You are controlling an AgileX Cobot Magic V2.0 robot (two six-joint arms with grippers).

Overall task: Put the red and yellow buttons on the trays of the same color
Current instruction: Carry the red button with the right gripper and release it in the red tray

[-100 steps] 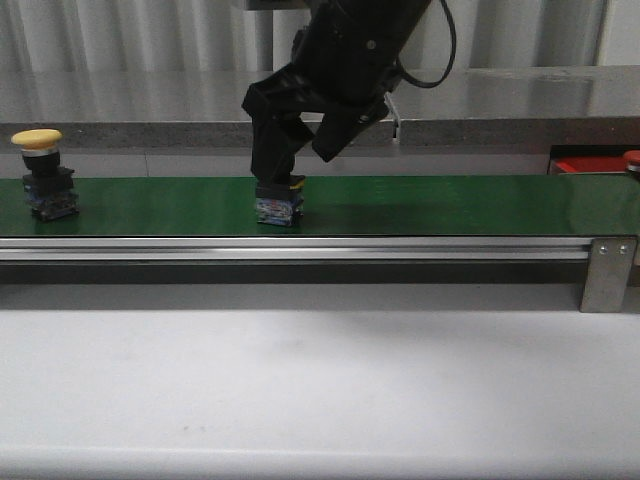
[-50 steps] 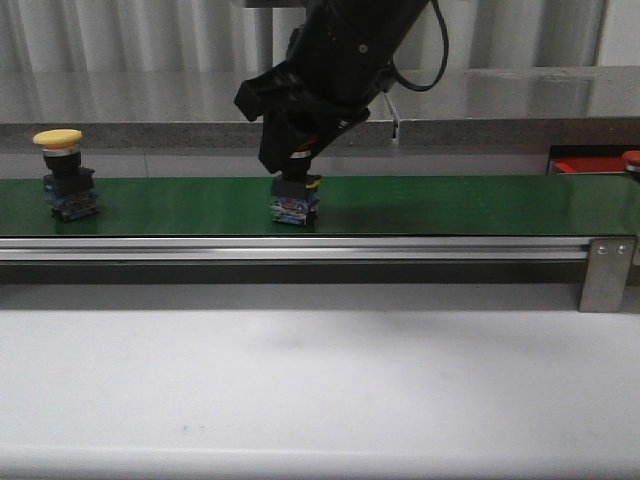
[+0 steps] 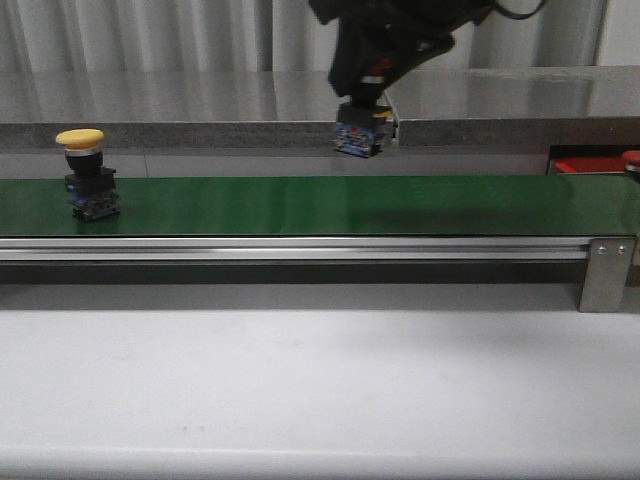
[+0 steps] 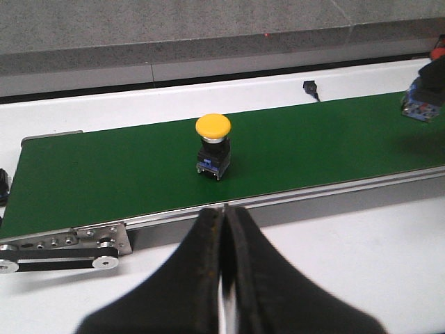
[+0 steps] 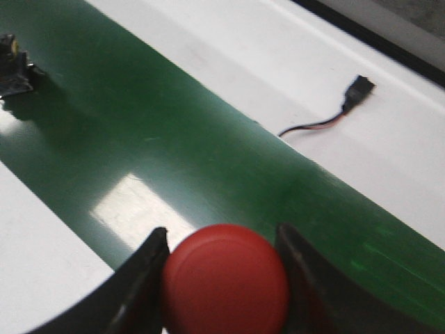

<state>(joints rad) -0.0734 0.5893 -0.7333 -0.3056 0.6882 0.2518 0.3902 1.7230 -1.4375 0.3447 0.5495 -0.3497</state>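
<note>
R gripper (image 3: 362, 112) is clamped on a red pushbutton (image 5: 226, 278), cap wedged btwn both fingers (image 5: 139, 285) in the wrist view. Front view: it hangs in the air above the green conveyor belt (image 3: 330, 205), around 12 o'clock in frame, its blue base (image 3: 358, 138) clear of the belt surface. A yellow pushbutton (image 3: 88, 186) stands upright on the belt at approx 9 o'clock, well apart from the held one. L gripper (image 4: 224, 271) has its jaws pressed together w/ nothing btwn them, held high and well back from the belt's near rail, yellow cap straight ahead. Red tray (image 3: 588, 164) edge shows at 3 o'clock, behind the belt's far end. Loose cable w/ plug (image 5: 332, 115) lies on the white table (image 3: 320, 390) beyond the belt.
</note>
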